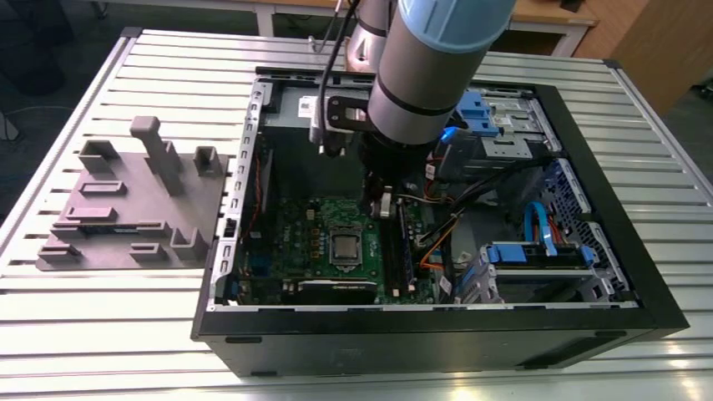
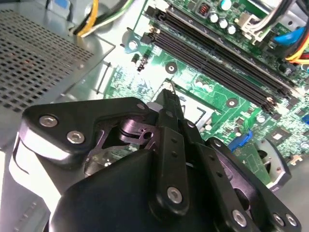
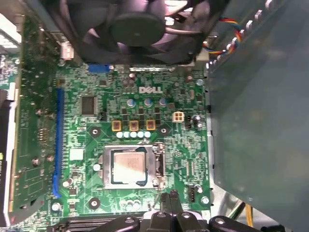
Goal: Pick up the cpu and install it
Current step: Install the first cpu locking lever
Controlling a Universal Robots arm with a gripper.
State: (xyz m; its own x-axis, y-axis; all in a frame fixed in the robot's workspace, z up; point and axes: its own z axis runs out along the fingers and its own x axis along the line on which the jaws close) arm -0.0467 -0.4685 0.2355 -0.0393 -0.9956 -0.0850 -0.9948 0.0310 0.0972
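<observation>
Jaws look closed tip to tip, nothing between them: in the second wrist view the gripper (image 2: 166,92) has its black fingers (image 2: 170,121) meeting at a point just above the green motherboard (image 2: 217,96). Tips also peek in at 6 o'clock of the first wrist view (image 3: 166,195), just clear of the socket frame (image 3: 157,162).

Cpu (image 3: 129,165) sits flat inside that silver socket frame, shiny square top up, roughly mid-board; in the exterior view it's the small bright square (image 1: 344,246) at about 6 o'clock from the arm (image 1: 429,75). Black case fan (image 3: 137,29) lies at 12 o'clock from the cpu in the first wrist view, blue slot (image 3: 59,140) at 9.

Surface: open black PC case (image 1: 446,342) lies on its side on a ribbed aluminium-profile table (image 1: 100,334). Grey plastic fixture (image 1: 128,209) w/ upright blocks sits on the table at 9 o'clock from the case, just beside it. Blue drive brackets (image 1: 535,253) and orange/blue cables at 3 o'clock inside the case. Room: wooden bench at the back.
</observation>
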